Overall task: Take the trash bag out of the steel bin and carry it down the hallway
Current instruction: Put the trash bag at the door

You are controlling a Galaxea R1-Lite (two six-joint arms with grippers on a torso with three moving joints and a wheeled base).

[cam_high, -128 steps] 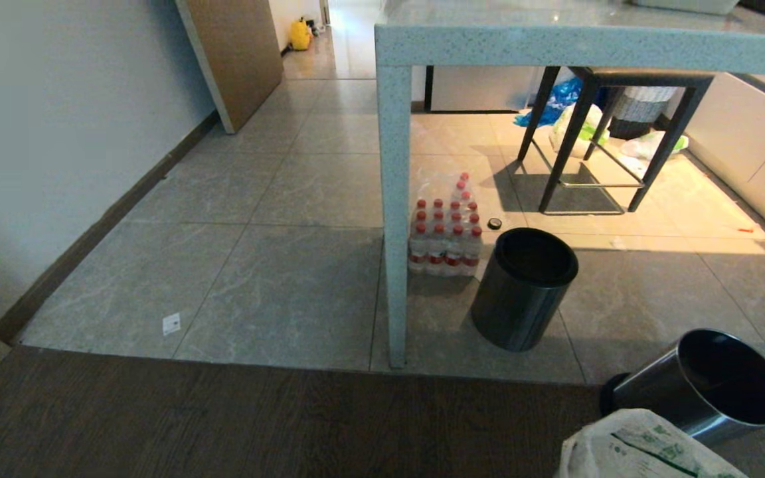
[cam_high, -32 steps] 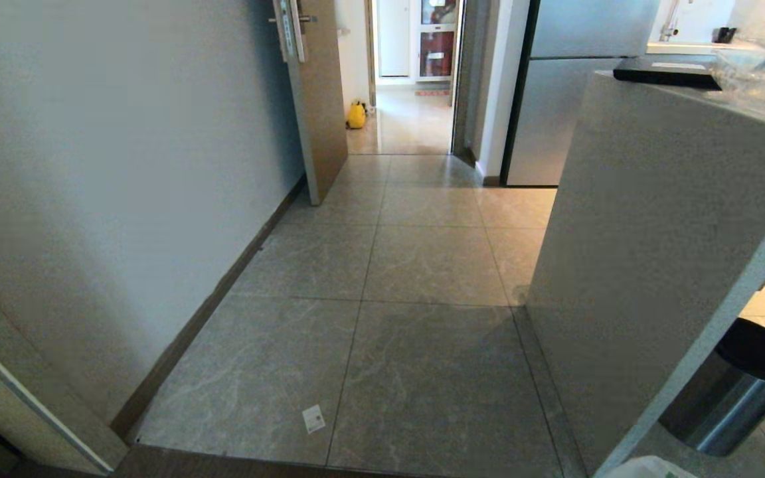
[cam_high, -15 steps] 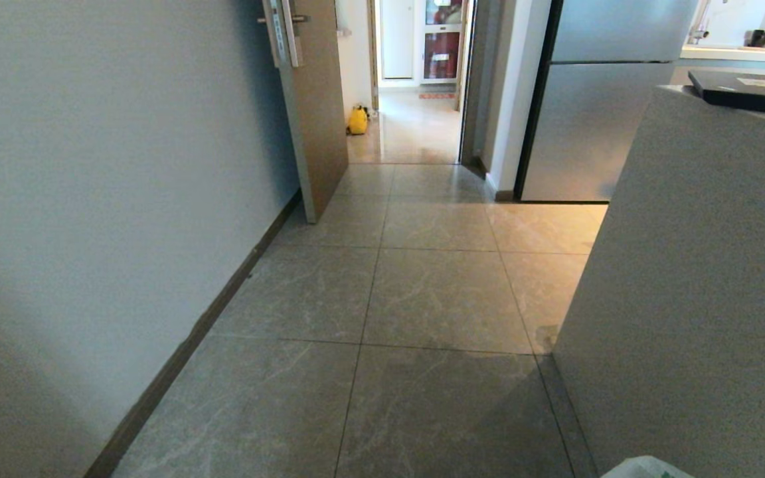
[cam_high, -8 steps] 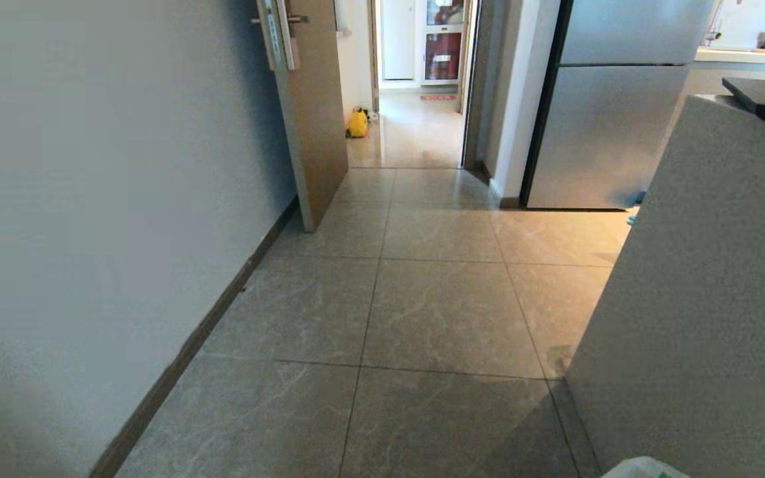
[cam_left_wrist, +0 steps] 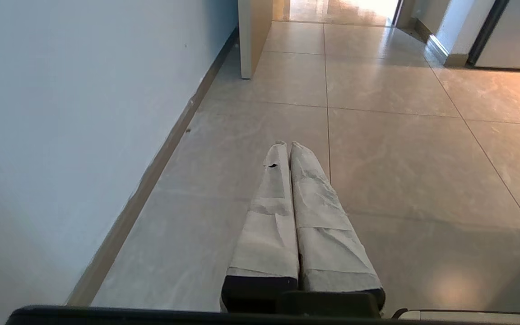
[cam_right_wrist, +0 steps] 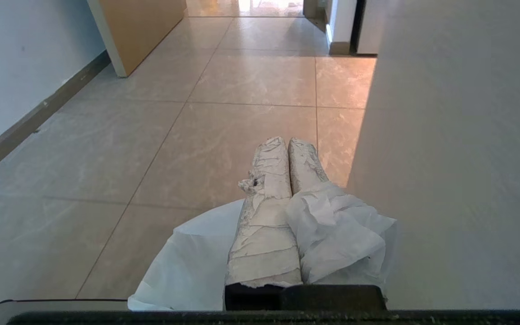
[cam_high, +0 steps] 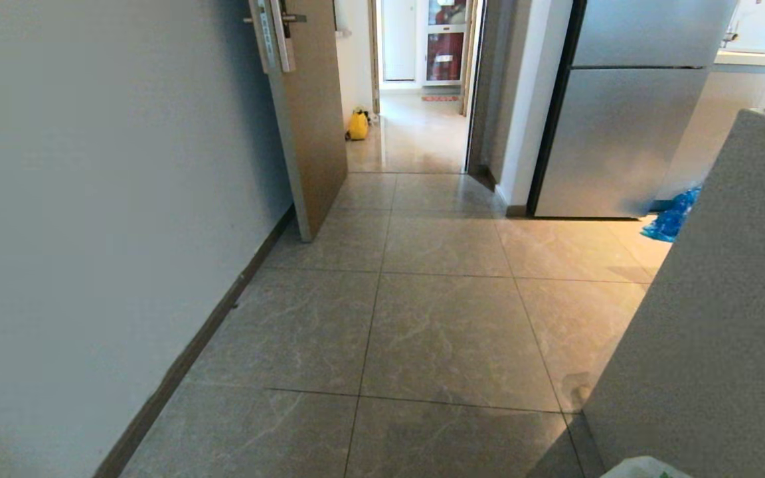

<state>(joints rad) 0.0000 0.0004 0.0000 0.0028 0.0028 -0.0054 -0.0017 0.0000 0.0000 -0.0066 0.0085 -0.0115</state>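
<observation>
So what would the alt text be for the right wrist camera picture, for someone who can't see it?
The right gripper, its taped fingers pressed shut, clamps the crumpled white trash bag, which hangs beneath it. Ahead lie glossy beige floor tiles, with a grey counter side close by and a wooden door farther off.

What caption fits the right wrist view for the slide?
Right gripper shut on the trash bag, pointed along the tiled hallway beside a grey counter.
</observation>
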